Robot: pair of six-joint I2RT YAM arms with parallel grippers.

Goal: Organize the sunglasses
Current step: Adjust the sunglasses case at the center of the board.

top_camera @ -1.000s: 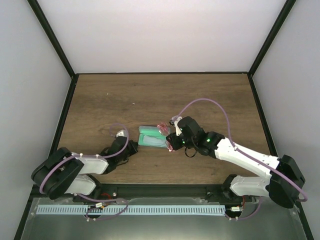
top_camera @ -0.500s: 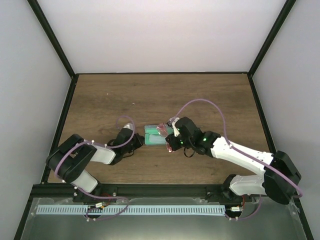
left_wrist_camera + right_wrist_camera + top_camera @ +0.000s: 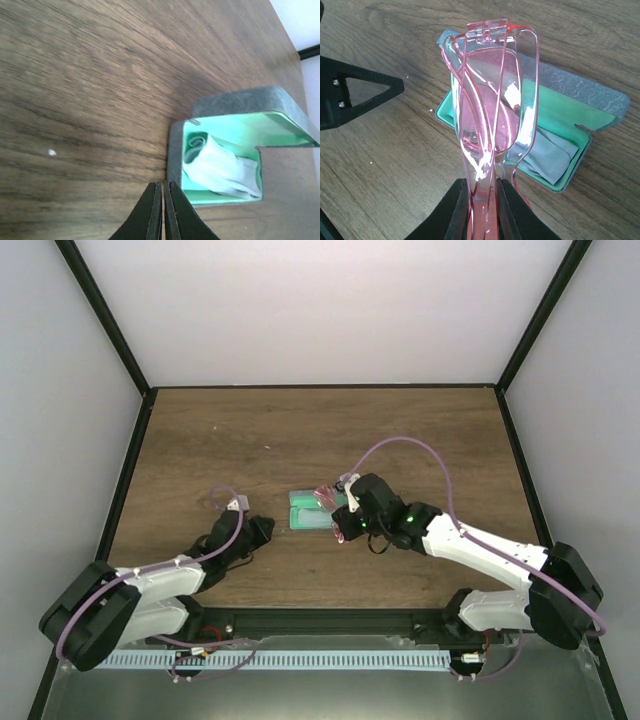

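Observation:
The sunglasses [image 3: 490,110], folded, with pink-red translucent lenses, stand upright in my right gripper [image 3: 482,210], which is shut on their frame just above the open grey case [image 3: 580,90]. From the top view, the sunglasses [image 3: 327,500] and right gripper [image 3: 343,516] sit at the right end of the case [image 3: 308,512]. The case's green inside holds a folded light cloth [image 3: 220,167]. My left gripper [image 3: 163,192] is shut on nothing, low over the table at the left end of the case [image 3: 240,105]. In the top view the left gripper [image 3: 264,530] is a little to the case's left.
The wooden table [image 3: 300,430] has a black raised rim [image 3: 130,470] on its left, back and right sides. My left gripper's black fingers [image 3: 355,95] show at the left of the right wrist view.
The left gripper reached in to the case's left end, nudged it slightly right, then drew back left. The right gripper with the sunglasses barely moved.

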